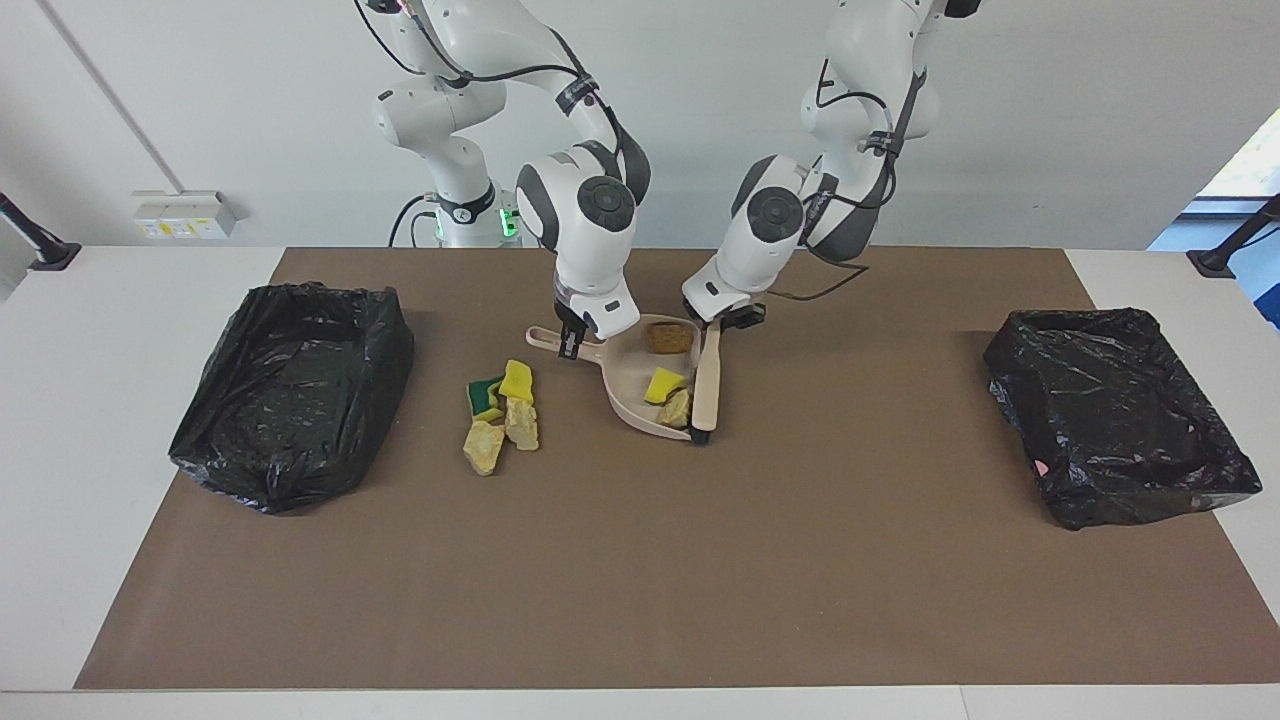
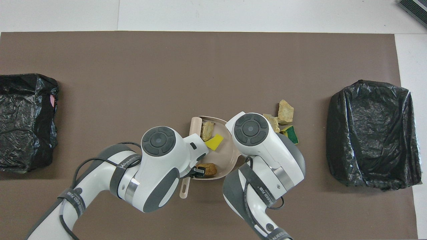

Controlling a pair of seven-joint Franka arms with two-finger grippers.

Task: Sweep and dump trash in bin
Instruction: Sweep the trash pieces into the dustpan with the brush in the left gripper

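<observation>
The beige dustpan [image 1: 628,375] [image 2: 224,152] lies mid-table, and my right gripper [image 1: 570,344] is shut on its handle. In the overhead view that gripper is hidden under its own wrist. Inside the pan lie a brown lump [image 1: 670,338] [image 2: 208,168], a yellow sponge bit [image 1: 663,384] [image 2: 214,141] and a beige foam chunk [image 1: 677,408] [image 2: 206,130]. My left gripper [image 1: 718,322] [image 2: 199,171] is shut on the beige brush [image 1: 708,385] [image 2: 195,126], which lies along the pan's open mouth. More trash [image 1: 505,408] [image 2: 283,117] sits beside the pan toward the right arm's end.
Two bins lined with black bags stand on the brown mat. One bin [image 1: 290,390] [image 2: 372,133] is at the right arm's end, the other bin [image 1: 1115,410] [image 2: 25,123] at the left arm's end. Both arms crowd the pan.
</observation>
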